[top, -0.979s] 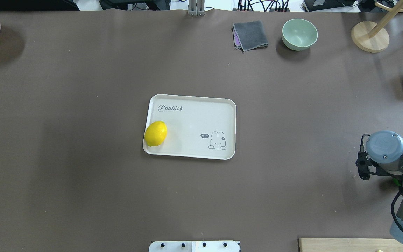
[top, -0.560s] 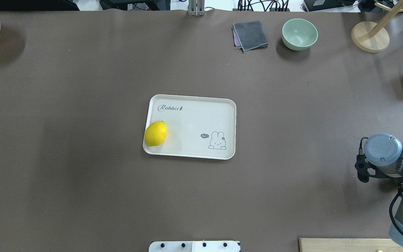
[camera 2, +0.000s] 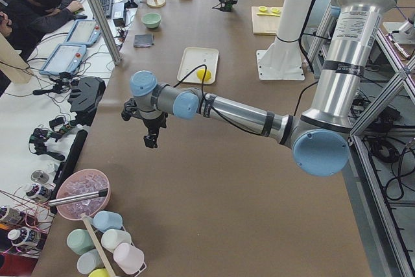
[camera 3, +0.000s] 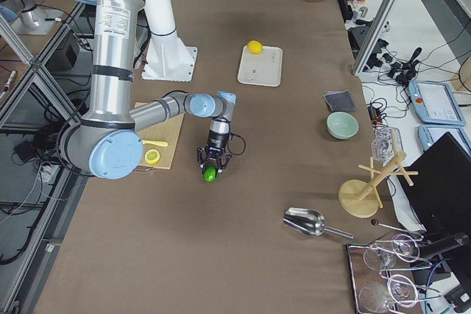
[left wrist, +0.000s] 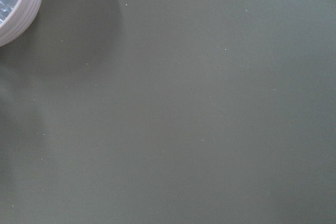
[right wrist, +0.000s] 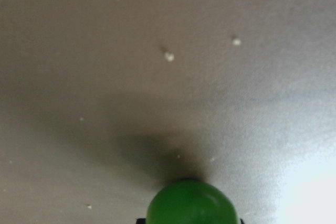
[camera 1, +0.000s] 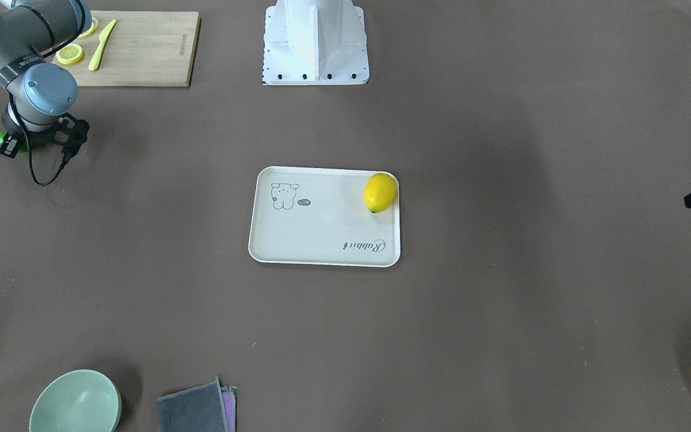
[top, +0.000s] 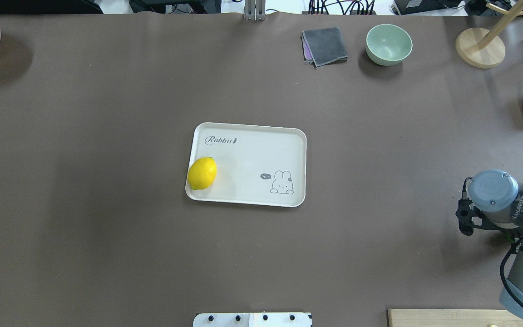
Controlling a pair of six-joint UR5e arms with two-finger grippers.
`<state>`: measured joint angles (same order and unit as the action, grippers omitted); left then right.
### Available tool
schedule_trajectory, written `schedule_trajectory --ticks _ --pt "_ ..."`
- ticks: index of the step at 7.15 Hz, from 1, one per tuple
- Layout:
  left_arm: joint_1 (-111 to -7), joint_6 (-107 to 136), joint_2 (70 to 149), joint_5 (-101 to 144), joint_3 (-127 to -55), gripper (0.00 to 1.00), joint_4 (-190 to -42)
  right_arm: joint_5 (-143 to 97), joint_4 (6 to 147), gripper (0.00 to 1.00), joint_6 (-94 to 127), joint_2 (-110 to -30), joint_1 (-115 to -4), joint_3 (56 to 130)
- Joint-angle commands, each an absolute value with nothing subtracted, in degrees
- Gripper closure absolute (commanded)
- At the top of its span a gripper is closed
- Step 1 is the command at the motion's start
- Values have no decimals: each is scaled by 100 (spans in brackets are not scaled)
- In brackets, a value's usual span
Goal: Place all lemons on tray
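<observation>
Shows the tray (top: 252, 156) at mid-table with the yellow lemon (top: 202, 173) inside it, against the rim at the short end nearer the robot's left; counts that fruit as placed. Shows the green lemon (camera 3: 210, 175) well apart from the tray, on the robot's right, near the cutting board (camera 1: 141, 48), pinched in the closed jaws of the right gripper (camera 3: 213, 164); confirms the hold from the right wrist view, with the fruit's green end at the lower edge and a shadow on the table beyond, though probably still resting on the surface. Compared with a second ago, finds the right wrist shifted a little toward the tray, and the sliver of green once visible beneath it overhead now hidden; reads this as the grasp, not the start of the carry. Finds tray and yellow lemon unmoved. Shows the left gripper (camera 2: 152, 138) over bare table near the pink bowl (left wrist: 13, 3), with nothing visibly held; cannot tell whether open or closed. Leaves one transfer and release over the tray's free area, away from the yellow lemon, to finish.
</observation>
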<state>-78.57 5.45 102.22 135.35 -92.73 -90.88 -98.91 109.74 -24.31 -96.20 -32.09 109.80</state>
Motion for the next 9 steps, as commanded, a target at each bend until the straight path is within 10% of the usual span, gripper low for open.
schedule_trajectory --ticks 1,9 --pt "-7857 606 10222 13535 -9299 3 -9088 -10272 12077 100 -2557 -8682 -3706 10986" --pt "-7831 809 10230 13605 -9255 3 -9167 -12672 12457 100 1890 -5394 -3746 9999"
